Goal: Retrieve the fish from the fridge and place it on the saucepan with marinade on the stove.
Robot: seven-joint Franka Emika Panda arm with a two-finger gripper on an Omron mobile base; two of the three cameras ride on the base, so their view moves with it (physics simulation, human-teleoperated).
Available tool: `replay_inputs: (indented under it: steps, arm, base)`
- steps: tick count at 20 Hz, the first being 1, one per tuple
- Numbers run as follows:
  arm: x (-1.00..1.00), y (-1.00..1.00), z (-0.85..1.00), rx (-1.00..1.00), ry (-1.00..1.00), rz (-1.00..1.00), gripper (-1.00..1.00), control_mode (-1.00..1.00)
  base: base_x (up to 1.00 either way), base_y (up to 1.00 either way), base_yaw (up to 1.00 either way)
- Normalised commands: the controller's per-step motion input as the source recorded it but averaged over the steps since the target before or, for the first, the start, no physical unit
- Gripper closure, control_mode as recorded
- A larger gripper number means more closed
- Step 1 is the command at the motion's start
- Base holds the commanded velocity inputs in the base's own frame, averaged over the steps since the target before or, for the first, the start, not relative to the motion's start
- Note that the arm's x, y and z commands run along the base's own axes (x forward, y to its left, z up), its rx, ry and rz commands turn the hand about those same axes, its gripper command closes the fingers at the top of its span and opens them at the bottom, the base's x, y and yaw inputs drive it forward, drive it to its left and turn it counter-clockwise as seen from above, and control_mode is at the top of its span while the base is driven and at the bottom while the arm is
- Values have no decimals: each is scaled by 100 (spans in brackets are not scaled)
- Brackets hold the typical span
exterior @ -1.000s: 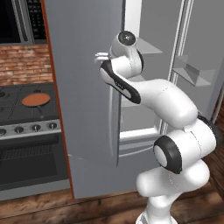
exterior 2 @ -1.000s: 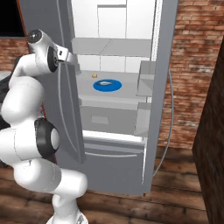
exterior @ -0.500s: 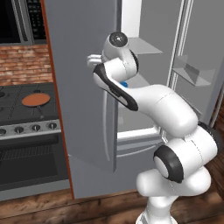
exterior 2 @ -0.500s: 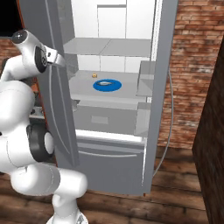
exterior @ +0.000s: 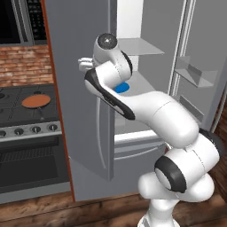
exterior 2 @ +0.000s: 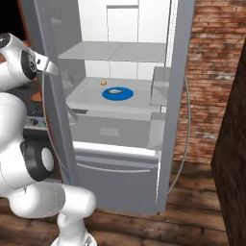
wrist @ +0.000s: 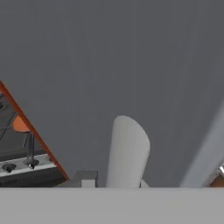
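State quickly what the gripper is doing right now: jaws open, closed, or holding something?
Gripper: cannot be told; it sits against the fridge door, jaws unclear.

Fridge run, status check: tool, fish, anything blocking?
Tool at open left fridge door, state unclear. Fish on blue plate, middle shelf, untouched. Saucepan waiting on stove. That door stands between them.

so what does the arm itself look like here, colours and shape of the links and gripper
The arm is glossy white, built of fat rounded links. Black bands ring the joints, and a long black strip runs along the upper link. A round dark grey cap closes the top joint. A grey flange sticks out by the wrist in the right base view. No cables or markings show. The colour of the gripper's fingers cannot be made out.
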Motion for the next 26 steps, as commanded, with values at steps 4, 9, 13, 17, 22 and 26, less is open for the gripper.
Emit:
replay_inputs:
  steps: [4, 9, 13, 17, 22, 26]
  arm:
    - [-29, 47, 0, 0, 4, -3, 100, -100]
    - [-29, 44, 0, 0, 4, -2, 100, -100]
    - [-25, 44, 0, 0, 3, -1, 100, -100]
    - [-23, 41, 0, 0, 2, -1, 100, -100]
    - [-7, 24, 0, 0, 0, 0, 100, -100]
    - [0, 7, 0, 0, 0, 0, -100, -100]
  base:
    - [0, 0, 0]
    - [0, 0, 0]
    - [0, 0, 0]
    - [0, 0, 0]
    - [0, 0, 0]
    - [0, 0, 0]
